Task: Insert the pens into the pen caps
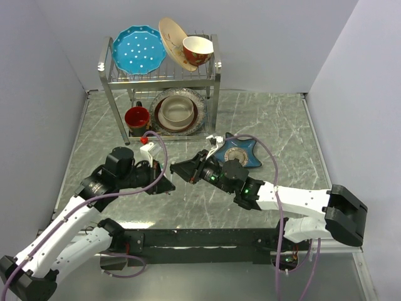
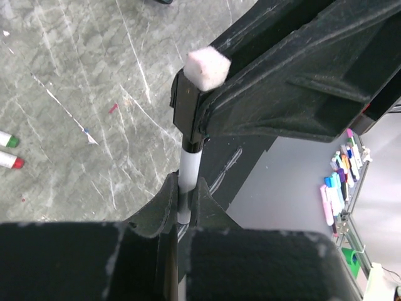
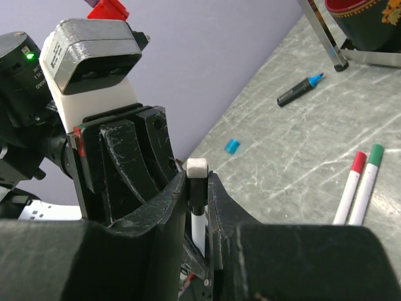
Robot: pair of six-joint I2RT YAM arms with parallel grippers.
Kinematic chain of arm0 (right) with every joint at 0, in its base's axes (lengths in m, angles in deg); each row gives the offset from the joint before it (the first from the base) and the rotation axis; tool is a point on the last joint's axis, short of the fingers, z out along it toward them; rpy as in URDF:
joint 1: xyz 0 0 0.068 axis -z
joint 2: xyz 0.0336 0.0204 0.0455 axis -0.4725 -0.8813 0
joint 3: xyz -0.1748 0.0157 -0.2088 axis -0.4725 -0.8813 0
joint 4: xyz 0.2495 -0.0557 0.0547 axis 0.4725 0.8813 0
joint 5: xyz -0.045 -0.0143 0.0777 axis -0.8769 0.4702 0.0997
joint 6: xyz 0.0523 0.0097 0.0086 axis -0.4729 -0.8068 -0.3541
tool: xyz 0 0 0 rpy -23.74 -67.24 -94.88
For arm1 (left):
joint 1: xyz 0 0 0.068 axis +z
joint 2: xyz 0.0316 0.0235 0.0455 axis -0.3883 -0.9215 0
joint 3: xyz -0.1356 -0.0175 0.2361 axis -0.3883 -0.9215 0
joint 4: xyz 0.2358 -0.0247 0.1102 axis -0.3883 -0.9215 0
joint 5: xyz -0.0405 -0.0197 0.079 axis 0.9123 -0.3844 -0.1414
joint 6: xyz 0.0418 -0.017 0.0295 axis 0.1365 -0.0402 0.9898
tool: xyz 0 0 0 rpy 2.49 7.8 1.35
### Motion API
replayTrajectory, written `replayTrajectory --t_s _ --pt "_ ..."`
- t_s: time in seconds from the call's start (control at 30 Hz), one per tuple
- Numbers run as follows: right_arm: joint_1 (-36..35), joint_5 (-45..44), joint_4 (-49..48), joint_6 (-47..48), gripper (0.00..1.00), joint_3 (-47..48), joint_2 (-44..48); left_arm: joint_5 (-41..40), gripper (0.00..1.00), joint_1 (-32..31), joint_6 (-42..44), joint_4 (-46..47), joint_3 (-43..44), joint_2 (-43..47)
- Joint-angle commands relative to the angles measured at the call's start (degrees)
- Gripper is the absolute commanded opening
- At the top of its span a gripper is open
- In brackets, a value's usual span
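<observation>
My left gripper [image 2: 183, 195] is shut on the white barrel of a pen [image 2: 188, 166]. The barrel's top runs into a black pen cap [image 3: 198, 188] with a white felt end. My right gripper [image 3: 198, 183] is shut on that cap. Both grippers meet tip to tip above the table [image 1: 172, 175]. On the table lie a red-ended pen [image 3: 349, 188] and a green-ended pen [image 3: 367, 183] side by side. A dark marker with a blue end [image 3: 299, 91] and a loose blue cap [image 3: 232, 146] lie farther off.
A metal dish rack [image 1: 160, 75] with a blue plate, bowls and a red mug [image 1: 136, 116] stands at the back. A blue star-shaped dish [image 1: 241, 152] sits just beyond my right arm. Grey walls close in on both sides.
</observation>
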Motion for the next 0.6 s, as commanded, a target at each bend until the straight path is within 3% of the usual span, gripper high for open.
replayTrajectory --t_s 0.0,0.17,0.27,0.37,0.47,0.57 --pt "-9.31 21.29 7.03 -4.04 0.00 -3.11 -1.60 -15.26 0.01 2.90 -3.43 24.16 6.42 -1.76" --pt "-3.87 10.92 23.46 -0.18 0.00 6.09 5.16 -12.09 0.01 2.90 -4.93 24.70 3.00 0.17" --pt "1.84 6.95 28.92 2.46 0.00 11.02 8.94 -9.54 0.09 2.90 -5.54 24.34 0.54 1.75" --pt "6.94 7.04 30.07 4.83 0.00 14.37 10.53 -5.24 0.27 2.90 -6.33 23.65 0.09 3.86" --pt "10.72 6.25 32.34 7.63 0.00 17.71 10.62 -4.70 0.60 2.90 -6.68 21.37 0.18 7.28" --pt "14.49 6.94 36.03 10.71 0.00 19.74 9.66 -7.33 0.73 2.90 -6.25 17.34 1.31 9.31"
